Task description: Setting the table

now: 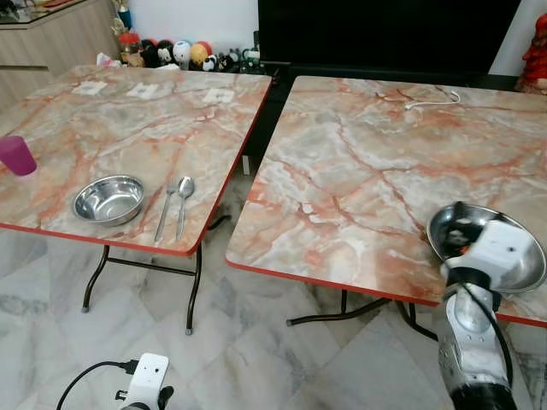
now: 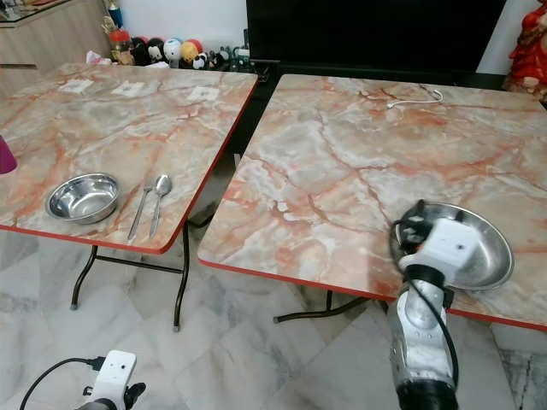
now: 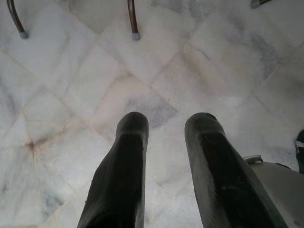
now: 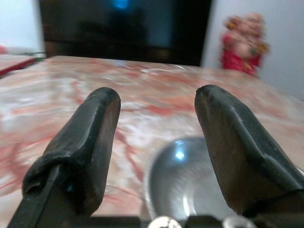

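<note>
While the left gripper [image 3: 164,142] hangs spread over the floor, the right gripper [image 4: 156,142] is held spread above a shiny round steel bowl [image 1: 521,256]. That bowl is set near the right marble-patterned table's [image 1: 359,171] near edge.

Two marble-patterned tables are standing side by side on a pale marble floor [image 1: 256,342]. On the left table [image 1: 128,128], a steel bowl [image 1: 108,200] is sitting near the front edge — a fork [image 1: 166,210] and spoon [image 1: 183,203] are lying just beside it toward the gap, a purple cup [image 1: 17,155] well apart on the other side. The right table [image 1: 385,162] is carrying a second steel bowl [image 1: 521,256] at its front edge — a white cable [image 1: 432,100] is lying at the back.
</note>
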Available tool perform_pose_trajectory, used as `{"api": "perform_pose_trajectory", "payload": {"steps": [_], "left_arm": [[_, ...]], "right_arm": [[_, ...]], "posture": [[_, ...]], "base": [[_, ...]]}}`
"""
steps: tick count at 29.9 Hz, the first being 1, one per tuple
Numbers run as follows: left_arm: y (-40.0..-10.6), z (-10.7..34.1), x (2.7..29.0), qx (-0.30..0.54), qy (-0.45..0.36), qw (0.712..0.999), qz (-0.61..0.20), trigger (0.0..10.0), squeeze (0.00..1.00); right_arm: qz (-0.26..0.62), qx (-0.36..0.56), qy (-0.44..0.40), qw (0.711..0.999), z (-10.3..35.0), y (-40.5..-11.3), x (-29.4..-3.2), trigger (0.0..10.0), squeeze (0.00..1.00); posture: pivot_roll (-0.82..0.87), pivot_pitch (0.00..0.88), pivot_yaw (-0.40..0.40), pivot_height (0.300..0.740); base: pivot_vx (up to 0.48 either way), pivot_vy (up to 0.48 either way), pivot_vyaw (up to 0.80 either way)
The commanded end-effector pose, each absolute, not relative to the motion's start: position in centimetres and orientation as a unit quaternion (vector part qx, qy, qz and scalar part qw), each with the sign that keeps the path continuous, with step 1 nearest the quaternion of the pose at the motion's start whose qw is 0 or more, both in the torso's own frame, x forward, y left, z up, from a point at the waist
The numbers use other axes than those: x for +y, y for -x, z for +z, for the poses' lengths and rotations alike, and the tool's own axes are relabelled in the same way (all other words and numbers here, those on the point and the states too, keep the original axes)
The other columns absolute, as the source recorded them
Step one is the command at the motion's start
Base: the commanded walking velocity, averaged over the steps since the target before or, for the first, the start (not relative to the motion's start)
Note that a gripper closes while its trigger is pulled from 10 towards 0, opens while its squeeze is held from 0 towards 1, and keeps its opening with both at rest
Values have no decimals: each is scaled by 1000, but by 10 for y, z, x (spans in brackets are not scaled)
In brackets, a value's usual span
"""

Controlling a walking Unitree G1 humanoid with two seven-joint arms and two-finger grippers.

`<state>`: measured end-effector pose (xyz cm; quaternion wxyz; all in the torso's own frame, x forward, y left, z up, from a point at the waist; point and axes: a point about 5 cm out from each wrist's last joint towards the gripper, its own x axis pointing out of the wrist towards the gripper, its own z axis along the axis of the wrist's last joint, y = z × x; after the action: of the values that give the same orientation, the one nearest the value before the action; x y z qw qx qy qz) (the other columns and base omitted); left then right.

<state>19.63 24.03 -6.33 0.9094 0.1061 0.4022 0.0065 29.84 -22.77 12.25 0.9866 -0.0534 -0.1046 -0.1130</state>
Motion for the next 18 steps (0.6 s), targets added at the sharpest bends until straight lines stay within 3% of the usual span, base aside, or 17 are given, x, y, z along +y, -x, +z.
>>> {"api": "perform_pose_trajectory", "payload": {"steps": [1, 7, 13, 18], "left_arm": [[-193, -65, 243, 410, -104, 906, 13, 10000, 0], [-195, -64, 243, 407, -104, 907, 14, 10000, 0], [-197, -62, 245, 407, -104, 908, 16, 10000, 0], [-196, -62, 247, 411, -109, 905, 15, 10000, 0]], "right_arm": [[-90, -119, 68, 986, 133, -299, -229, 10000, 0], [-81, -117, 62, 988, 135, -299, -234, 10000, 0], [-71, -94, 71, 990, 124, -295, -222, 10000, 0], [-64, -97, 44, 992, 121, -292, -213, 10000, 0]], "posture": [[20, 0, 8, 740], [15, 0, 12, 740], [17, 0, 21, 740], [19, 0, 32, 740]], "base": [[0, 0, 0], [0, 0, 0], [0, 0, 0], [0, 451, 0]]}}
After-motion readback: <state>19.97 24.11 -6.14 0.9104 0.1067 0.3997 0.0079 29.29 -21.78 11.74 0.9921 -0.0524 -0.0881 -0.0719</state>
